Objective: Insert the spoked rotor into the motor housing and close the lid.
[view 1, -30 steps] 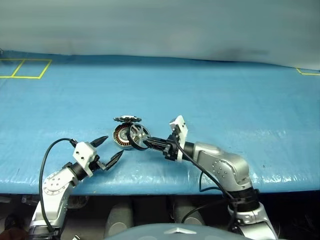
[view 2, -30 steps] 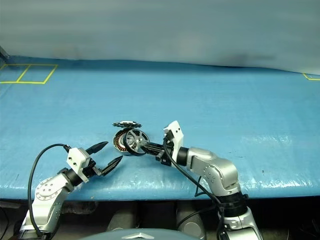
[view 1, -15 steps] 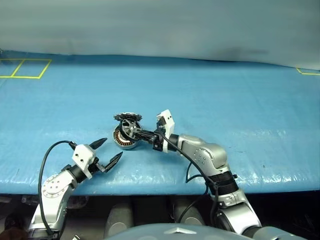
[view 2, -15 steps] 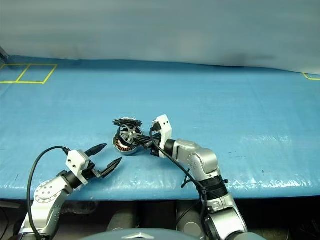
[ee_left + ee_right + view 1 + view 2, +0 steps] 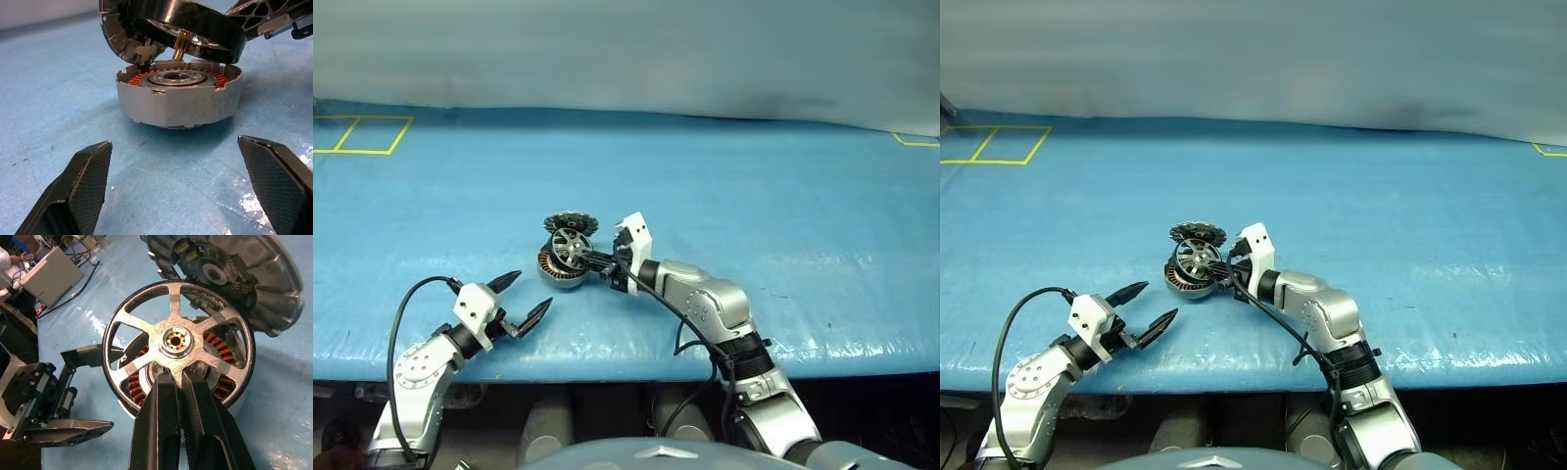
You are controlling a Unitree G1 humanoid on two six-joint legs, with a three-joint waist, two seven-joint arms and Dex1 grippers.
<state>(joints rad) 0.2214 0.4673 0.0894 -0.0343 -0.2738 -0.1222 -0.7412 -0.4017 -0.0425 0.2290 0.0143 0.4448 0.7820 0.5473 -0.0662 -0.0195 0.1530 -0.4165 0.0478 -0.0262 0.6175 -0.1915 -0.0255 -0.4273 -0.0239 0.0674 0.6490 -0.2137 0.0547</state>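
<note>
Mid-table on crinkled blue sheet: one round grey motor housing, copper windings ringing a pale hub. My right gripper pinches one six-spoked rotor tilted just above it. One jagged lid stands raised behind. Left gripper, nearer, spread wide, empty.

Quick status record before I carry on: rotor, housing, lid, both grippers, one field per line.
rotor: spoked rotor held tilted just above the housing, brass shaft not yet in the centre bore
housing: motor housing sits on the blue table, copper windings exposed
lid: lid hinged open, standing behind the rotor
right gripper: right gripper shut on a rotor spoke
left gripper: left gripper open, empty, short of the housing
</note>
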